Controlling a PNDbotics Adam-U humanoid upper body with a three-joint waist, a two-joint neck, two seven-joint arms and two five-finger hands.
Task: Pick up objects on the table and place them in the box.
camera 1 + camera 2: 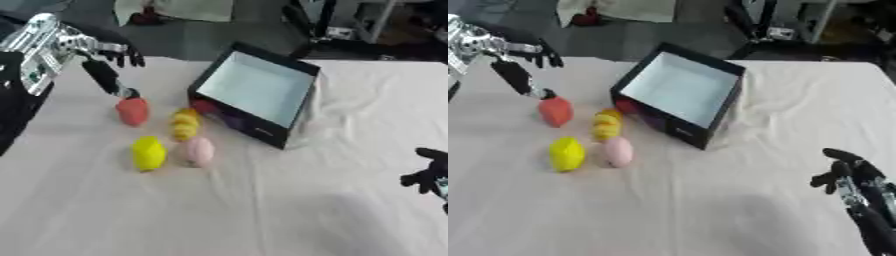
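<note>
Before me the bench (262, 210) lay under a wrinkled white cloth (798, 100). Beyond its far edge I saw dark grey floor (184, 35), a pale cloth heap (188, 9) and dark metal equipment frames (789, 25), blurred.

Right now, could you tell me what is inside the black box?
The black box sits flat on the bench, and the pale blue lining that shows holds nothing. Its near wall hides the lowest strip of the inside. A red patch shows on the outside of its near wall.
</note>
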